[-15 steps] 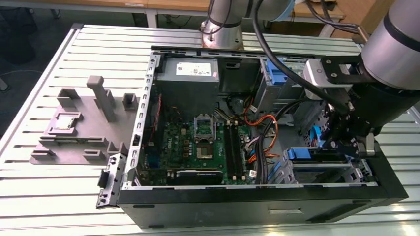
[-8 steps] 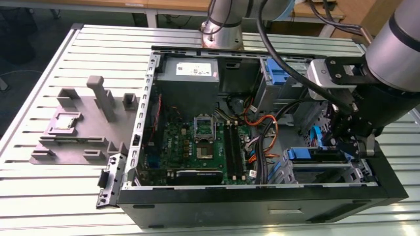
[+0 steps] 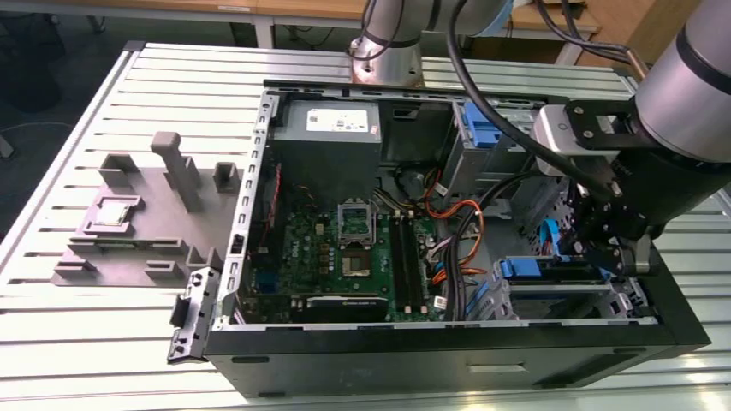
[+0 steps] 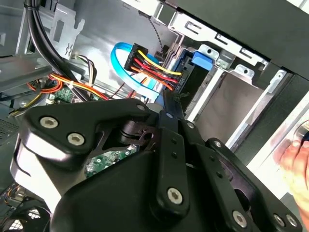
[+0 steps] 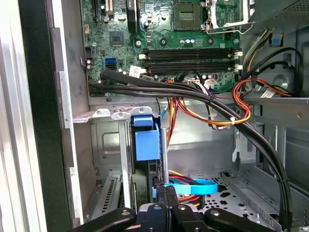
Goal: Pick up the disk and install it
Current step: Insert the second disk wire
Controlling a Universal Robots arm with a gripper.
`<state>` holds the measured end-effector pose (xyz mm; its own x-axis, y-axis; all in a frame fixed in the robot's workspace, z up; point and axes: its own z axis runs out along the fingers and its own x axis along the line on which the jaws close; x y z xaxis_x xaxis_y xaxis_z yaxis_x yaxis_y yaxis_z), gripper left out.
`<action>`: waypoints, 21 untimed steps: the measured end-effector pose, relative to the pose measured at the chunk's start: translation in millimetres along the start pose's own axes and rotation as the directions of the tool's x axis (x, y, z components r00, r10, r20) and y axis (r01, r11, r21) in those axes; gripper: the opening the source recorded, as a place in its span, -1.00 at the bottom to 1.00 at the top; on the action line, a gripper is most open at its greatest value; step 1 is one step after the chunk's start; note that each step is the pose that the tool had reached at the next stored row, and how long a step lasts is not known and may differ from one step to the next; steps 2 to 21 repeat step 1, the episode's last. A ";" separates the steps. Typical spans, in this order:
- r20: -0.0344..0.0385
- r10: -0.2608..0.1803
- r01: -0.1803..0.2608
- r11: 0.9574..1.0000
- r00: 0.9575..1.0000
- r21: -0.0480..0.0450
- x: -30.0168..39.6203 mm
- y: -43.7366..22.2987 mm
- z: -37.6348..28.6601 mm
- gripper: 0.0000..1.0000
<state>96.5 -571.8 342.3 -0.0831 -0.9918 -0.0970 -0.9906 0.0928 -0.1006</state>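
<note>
Open computer case (image 3: 457, 360) on slatted table (image 3: 68, 342); grey fixture (image 3: 137, 227) beside it, perhaps touching.

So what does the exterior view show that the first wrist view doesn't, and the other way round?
Exterior view alone: the grey moulded parts fixture on the table, and the grey power supply box with a white sticker. First wrist view alone: the blue plastic latch seen close against the metal drive bay. Both: the green motherboard and orange cables.

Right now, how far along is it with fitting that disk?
Mostly done, it seems: the disk, blue rails showing, sits in the drive bay inside the computer case. The gripper is right at it. Whether it is fully seated, I cannot tell.
</note>
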 end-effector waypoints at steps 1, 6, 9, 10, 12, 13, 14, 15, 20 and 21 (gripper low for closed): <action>0.000 0.000 0.000 1.000 1.000 0.000 0.0 0.0 0.0 -0.80; 0.000 0.000 0.000 1.000 1.000 0.000 0.0 0.0 0.0 -0.80; 0.000 0.000 0.000 1.000 1.000 0.000 0.0 0.0 0.0 -0.80; 0.000 0.000 0.000 1.000 1.000 0.000 0.0 0.0 0.0 -0.80; 0.000 0.000 0.000 1.000 1.000 0.000 0.0 0.0 0.0 -0.80; 0.000 0.000 0.000 1.000 1.000 0.000 0.0 0.0 0.0 -0.80; 0.000 0.000 0.000 1.000 1.000 0.000 0.0 0.0 0.0 -0.80; 0.000 0.000 0.000 1.000 1.000 0.000 0.0 0.0 0.0 -0.80; 0.000 0.000 0.000 1.000 1.000 0.000 0.0 0.0 0.0 -0.80; 0.000 0.000 0.000 1.000 1.000 0.000 0.0 0.0 0.0 -0.80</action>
